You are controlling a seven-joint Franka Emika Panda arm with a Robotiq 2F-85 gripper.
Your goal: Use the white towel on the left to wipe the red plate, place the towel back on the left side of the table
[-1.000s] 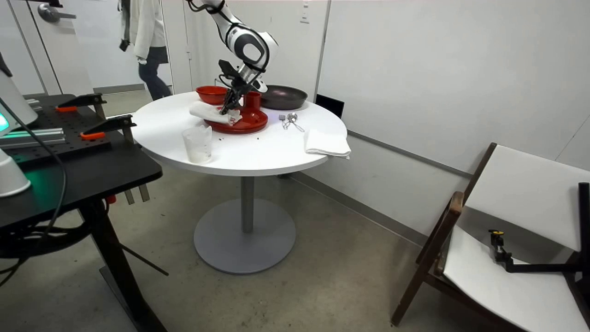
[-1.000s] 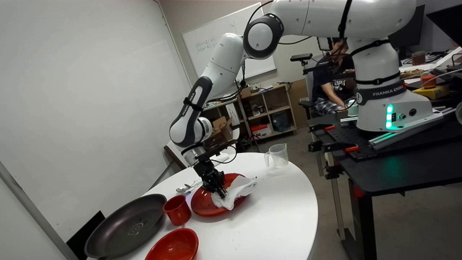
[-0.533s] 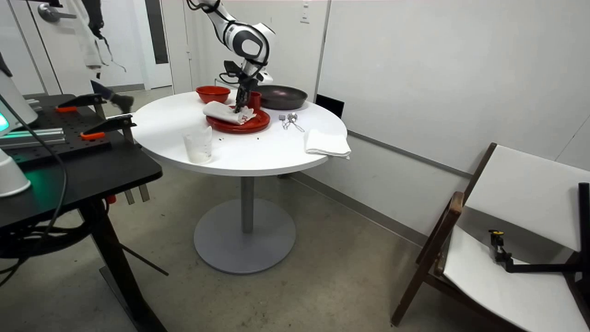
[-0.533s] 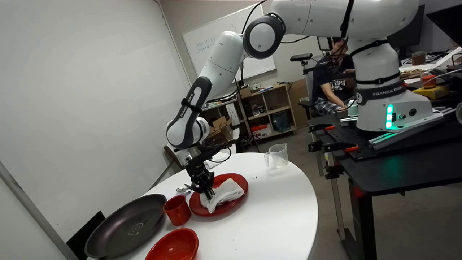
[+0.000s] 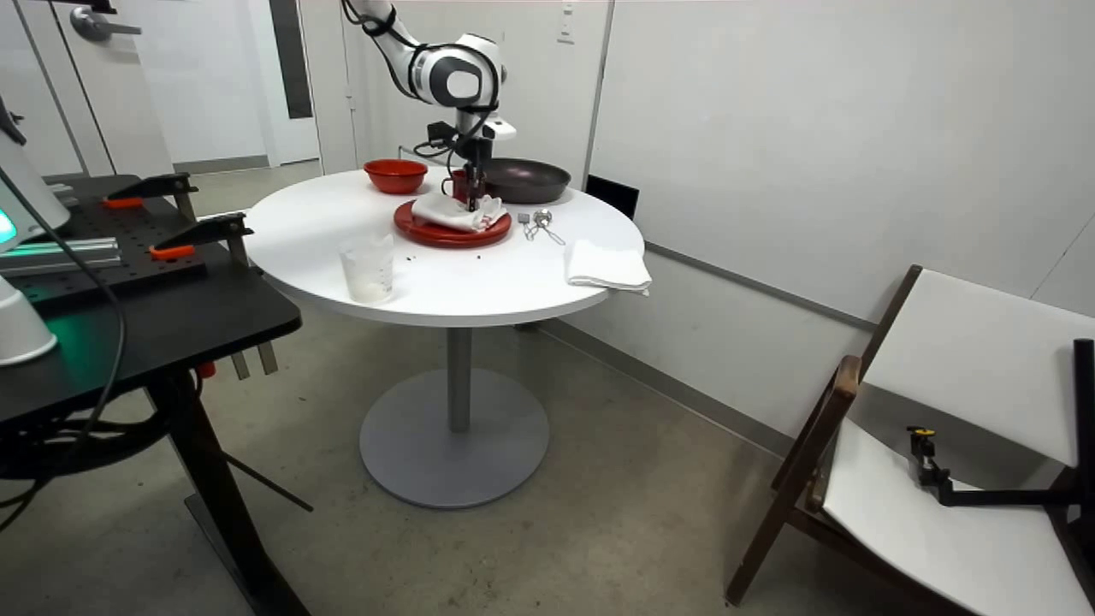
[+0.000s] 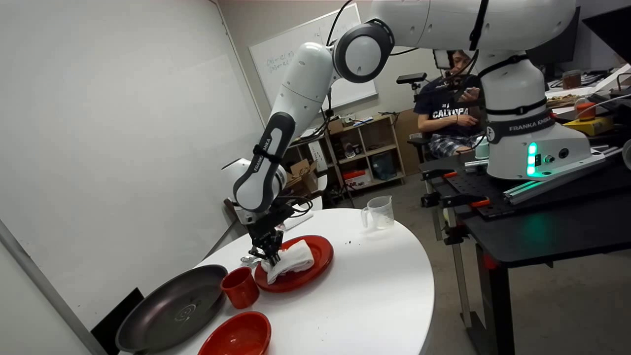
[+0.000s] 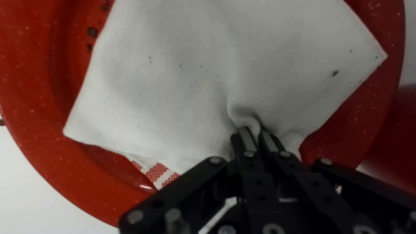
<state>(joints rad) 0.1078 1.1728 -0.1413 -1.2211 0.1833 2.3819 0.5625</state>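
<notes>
The white towel [image 5: 445, 211] lies bunched on the red plate [image 5: 413, 232] in both exterior views, and I see the towel [image 6: 296, 260] resting inside the plate's rim [image 6: 324, 251]. My gripper [image 6: 274, 262] points down, shut on a fold of the towel near the plate's edge by the red cup. In the wrist view the fingertips [image 7: 255, 138] pinch a ridge of the towel [image 7: 182, 91], which covers most of the plate [image 7: 26, 97]. A red-checked patch shows at the towel's lower edge. Dark crumbs [image 7: 92, 32] lie on the plate and specks on the towel. The plate stands on the table [image 5: 479, 287].
A red cup [image 6: 240, 290] stands close beside the plate. A red bowl [image 6: 239, 335] and a black pan [image 6: 175, 310] are nearby. A clear measuring jug [image 5: 368, 269], metal utensils [image 5: 541, 224] and a wider white cloth [image 5: 606, 267] are also on the table.
The gripper has dragged the towel across the plate toward the utensil and cup side and turned more upright. The plate has slid slightly the same way, and the cup has shifted a little.
</notes>
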